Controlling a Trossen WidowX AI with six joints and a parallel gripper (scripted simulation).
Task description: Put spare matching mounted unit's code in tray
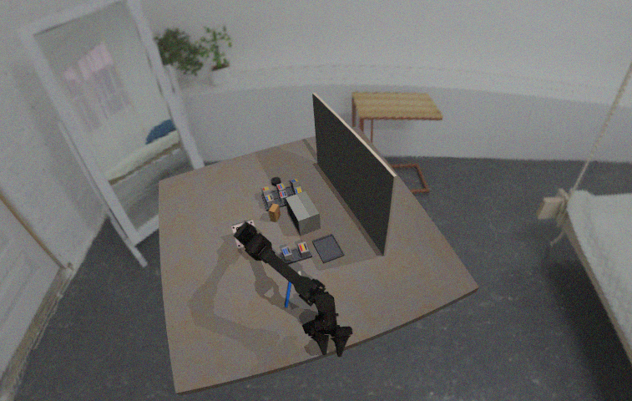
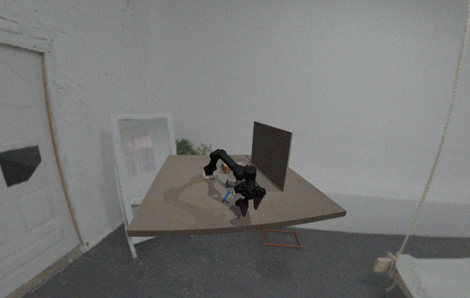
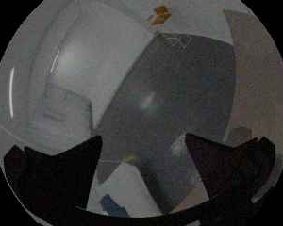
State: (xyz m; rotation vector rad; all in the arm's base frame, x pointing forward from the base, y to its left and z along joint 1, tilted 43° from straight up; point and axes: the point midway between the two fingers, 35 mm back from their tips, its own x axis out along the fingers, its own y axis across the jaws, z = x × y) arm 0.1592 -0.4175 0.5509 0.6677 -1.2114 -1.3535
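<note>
Black two-fingered gripper [image 1: 331, 353] [image 2: 249, 213] [image 3: 144, 139], wide open and empty, above the brown surface's [image 1: 219, 347] [image 2: 193, 221] [image 3: 259, 89] edge, lower centre of the top view.

Black is shown by the jointed robot arm [image 1: 281, 271] [image 2: 228, 161], brown by the flat wooden tabletop [image 1: 209, 198] [image 2: 185, 217] and blue by the slender stick [image 1: 287, 295] [image 2: 226, 197]. Small blocks with coloured labels [image 1: 302, 247] are striped in red, yellow and blue. The boxy block [image 1: 303, 212] is coloured grey.

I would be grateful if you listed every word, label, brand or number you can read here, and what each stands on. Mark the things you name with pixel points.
No text is readable in any view.
Coloured labels on the small blocks [image 1: 302, 247] by the tray [image 1: 328, 248]: too small and blurred to read.
</note>
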